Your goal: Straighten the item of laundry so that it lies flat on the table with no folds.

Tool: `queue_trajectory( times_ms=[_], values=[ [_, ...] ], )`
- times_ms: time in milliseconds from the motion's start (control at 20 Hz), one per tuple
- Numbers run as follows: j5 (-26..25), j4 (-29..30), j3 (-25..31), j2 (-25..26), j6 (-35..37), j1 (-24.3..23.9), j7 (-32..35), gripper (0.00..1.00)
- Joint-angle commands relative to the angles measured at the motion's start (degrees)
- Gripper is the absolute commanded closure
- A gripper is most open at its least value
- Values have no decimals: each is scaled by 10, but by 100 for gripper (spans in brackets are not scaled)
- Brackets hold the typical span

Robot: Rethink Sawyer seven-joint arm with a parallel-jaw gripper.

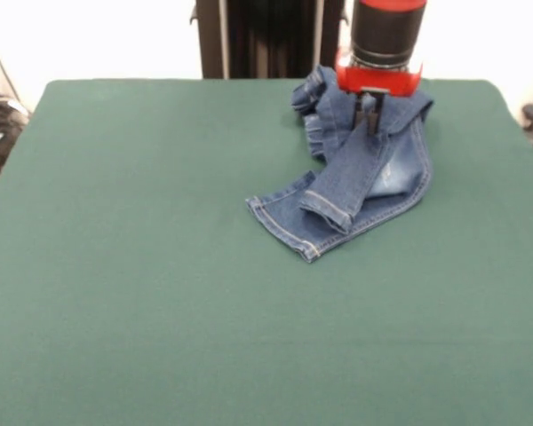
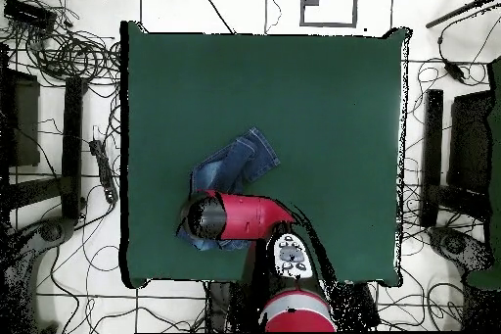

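The small blue denim jeans (image 1: 364, 182) lie crumpled right of centre on the dark green table (image 1: 160, 284), near the robot's side. The legs are folded over each other, and the pale-stitched hems point toward the table's middle. My gripper (image 1: 369, 114) comes straight down onto the upper part of the jeans and is shut on a raised fold of denim. In the overhead view the jeans (image 2: 238, 162) show beside the red arm (image 2: 245, 216), which hides the gripper and part of the cloth. The table (image 2: 323, 105) is far wider than the jeans.
The robot's dark pedestal (image 1: 266, 40) stands behind the table's far edge. Cables and stands (image 2: 68, 56) lie on the floor around the table. The jeans are close to the table's edge on the robot's side.
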Motion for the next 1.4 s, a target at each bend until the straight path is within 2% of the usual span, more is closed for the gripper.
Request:
queue_trajectory(
  times_ms=[50, 250, 750, 1150, 1400],
  values=[
    [1, 12, 59, 28, -38, 5, 70, 100],
    [18, 29, 64, 18, -4, 4, 77, 100],
    [61, 150, 73, -28, 86, -3, 96, 100],
    [64, 201, 67, -30, -10, 19, 117, 100],
    [74, 223, 75, -25, -18, 21, 118, 100]
  ],
)
